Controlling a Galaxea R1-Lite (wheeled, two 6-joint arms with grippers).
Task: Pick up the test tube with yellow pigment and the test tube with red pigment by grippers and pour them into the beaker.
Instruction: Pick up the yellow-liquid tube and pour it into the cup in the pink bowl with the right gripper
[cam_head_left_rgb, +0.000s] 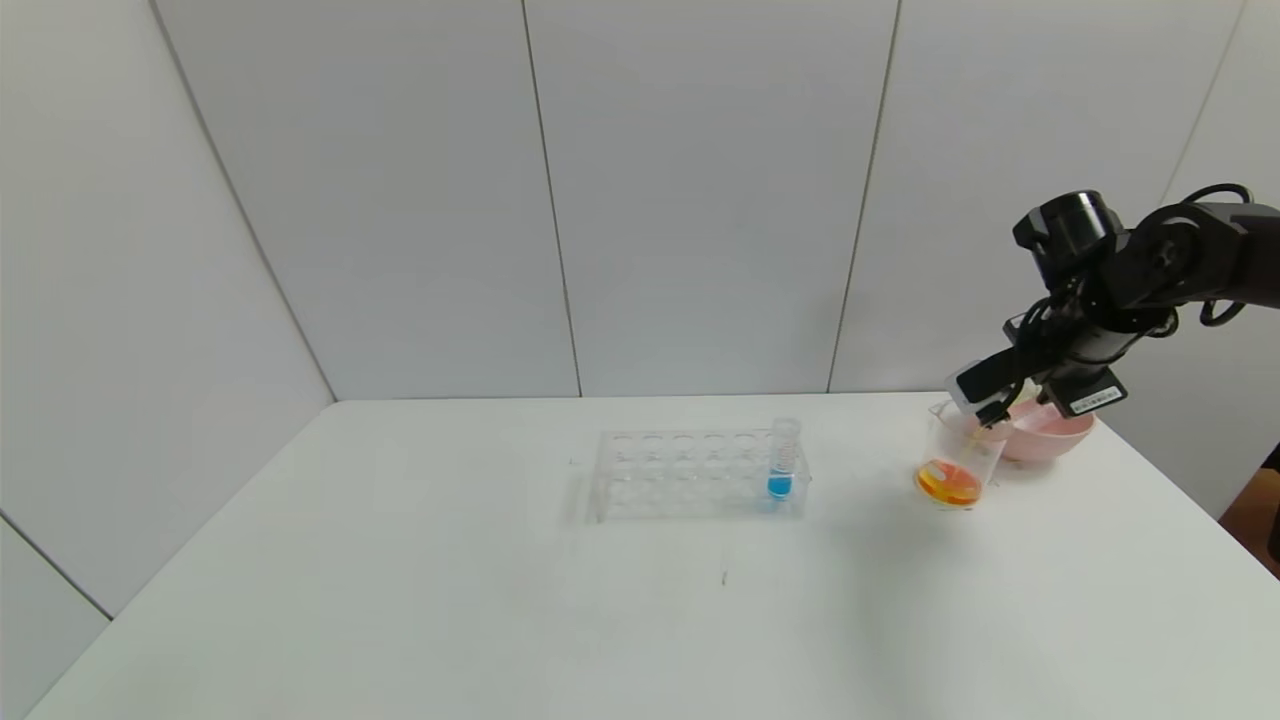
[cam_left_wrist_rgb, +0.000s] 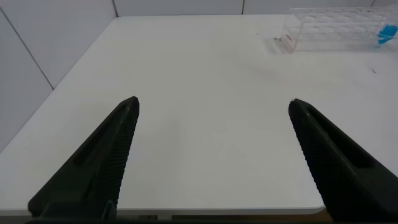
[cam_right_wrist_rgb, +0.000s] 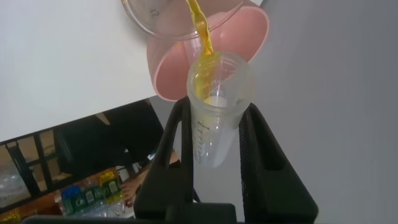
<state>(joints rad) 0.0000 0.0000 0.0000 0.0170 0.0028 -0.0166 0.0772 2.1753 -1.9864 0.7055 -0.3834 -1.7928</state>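
Observation:
My right gripper (cam_head_left_rgb: 988, 412) is shut on the test tube with yellow pigment (cam_right_wrist_rgb: 214, 118) and holds it tipped over the beaker (cam_head_left_rgb: 958, 452). A yellow stream (cam_right_wrist_rgb: 200, 28) runs from the tube's mouth into the beaker's rim (cam_right_wrist_rgb: 149, 22). The beaker stands at the table's far right and holds orange and yellow liquid (cam_head_left_rgb: 948, 483) at its bottom. The test tube with red pigment is out of view. My left gripper (cam_left_wrist_rgb: 214, 102) is open and empty, well above the table's near left part; it does not show in the head view.
A pink bowl (cam_head_left_rgb: 1050, 432) stands just behind the beaker, near the table's right edge. A clear tube rack (cam_head_left_rgb: 690, 475) sits mid-table with a blue-liquid tube (cam_head_left_rgb: 782, 462) at its right end. The rack also shows in the left wrist view (cam_left_wrist_rgb: 336, 28).

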